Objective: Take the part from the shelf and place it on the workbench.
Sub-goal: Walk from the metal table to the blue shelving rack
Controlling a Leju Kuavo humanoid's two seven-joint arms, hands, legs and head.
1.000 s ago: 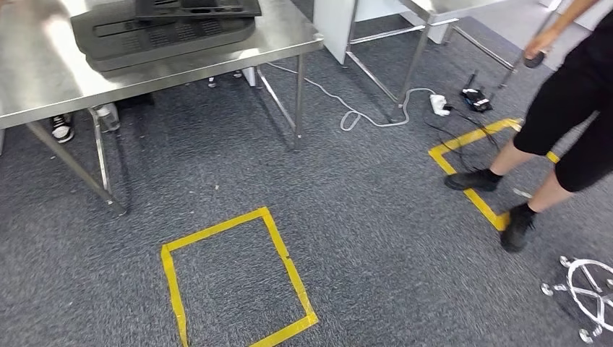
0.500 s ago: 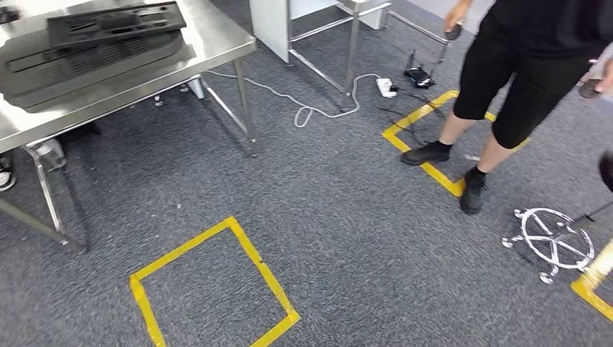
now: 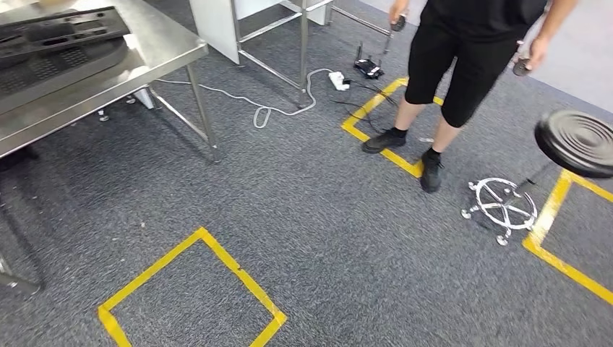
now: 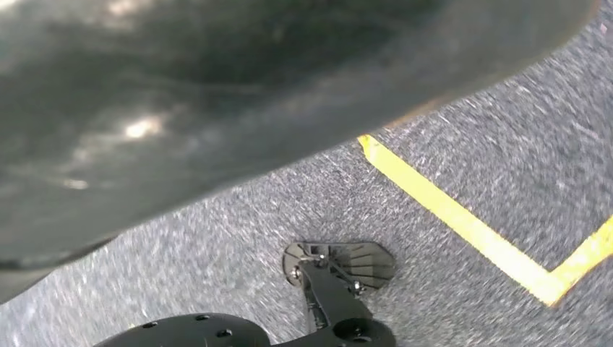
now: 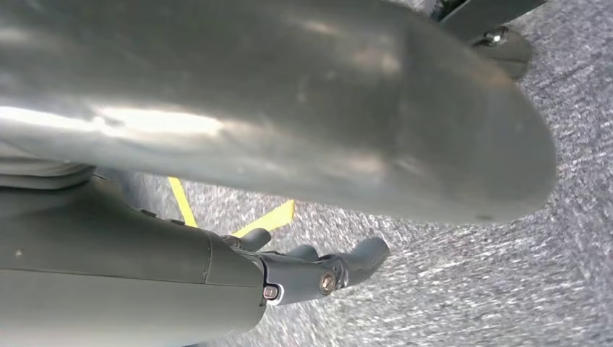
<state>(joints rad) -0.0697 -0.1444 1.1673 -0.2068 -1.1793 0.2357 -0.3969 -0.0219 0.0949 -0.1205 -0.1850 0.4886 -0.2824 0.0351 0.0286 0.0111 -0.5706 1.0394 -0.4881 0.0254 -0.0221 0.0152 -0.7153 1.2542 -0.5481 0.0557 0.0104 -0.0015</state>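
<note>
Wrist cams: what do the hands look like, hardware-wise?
Right hand: thick, glossy grey thumb, matte dark-grey cover, darker rounded fingers with a silver screw. Left hand: blurred, dark glossy rounded surface; black parts with screws and holes below it.

Yellow tape squares (image 3: 191, 289) mark speckled grey carpet (image 3: 325, 210); the stool (image 3: 576, 141) is black.
</note>
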